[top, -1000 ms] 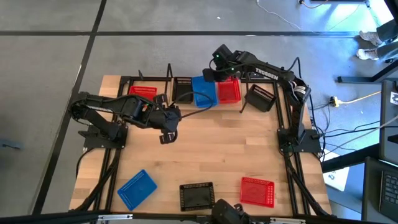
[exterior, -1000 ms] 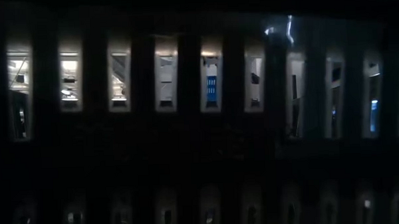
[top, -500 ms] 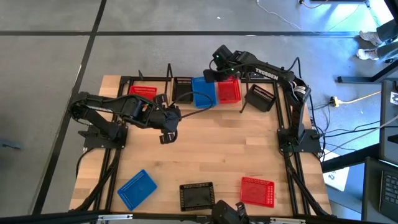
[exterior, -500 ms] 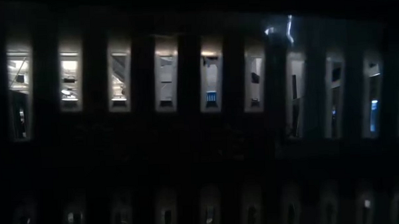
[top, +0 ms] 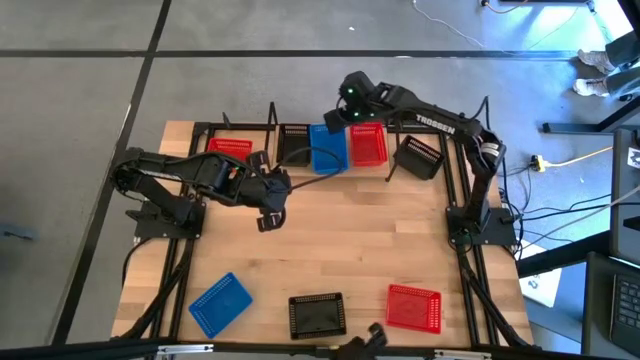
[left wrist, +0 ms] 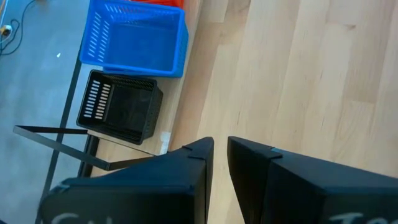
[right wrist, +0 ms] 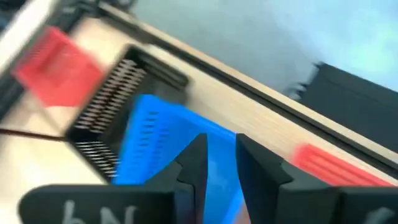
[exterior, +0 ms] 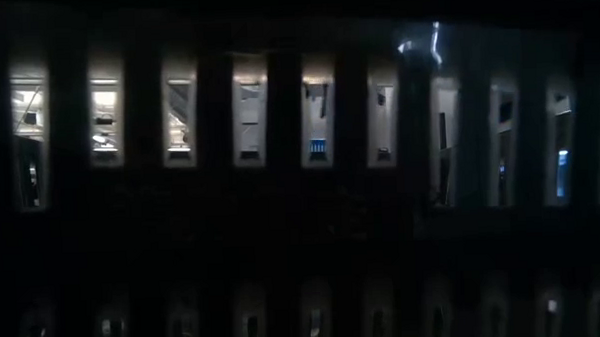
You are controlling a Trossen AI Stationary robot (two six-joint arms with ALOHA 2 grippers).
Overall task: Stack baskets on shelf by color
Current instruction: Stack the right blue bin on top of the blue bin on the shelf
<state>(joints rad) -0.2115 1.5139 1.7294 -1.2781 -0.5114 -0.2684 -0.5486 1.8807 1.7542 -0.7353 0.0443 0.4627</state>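
Eight baskets show in the high view. Left of the shelf (top: 262,138) at the table's far edge: a red basket (top: 231,147); on the shelf: a black basket (top: 295,144), a blue basket (top: 327,147) and a second red basket (top: 368,146). Another black basket (top: 419,155) sits tilted just right of the shelf. Along the near edge lie a loose blue basket (top: 221,303), a loose black basket (top: 317,314) and a loose red basket (top: 413,307).

Thin perforated plastic, so probably light, fairly stiff, a bit slick; best hold looks like a pinch on one rim wall, not the mesh floor.

Right gripper (top: 345,112) hangs over the far side of the blue basket on the shelf; its wrist view has the fingers (right wrist: 194,163) nearly together with only a thin gap, right above that basket's wall, nothing visibly pinched. Contact with the rim cannot be told.

Left gripper (top: 270,212) hovers over bare table mid-left, fingers (left wrist: 198,163) nearly together, empty, near the shelf's black and blue baskets, well apart from the three loose ones.
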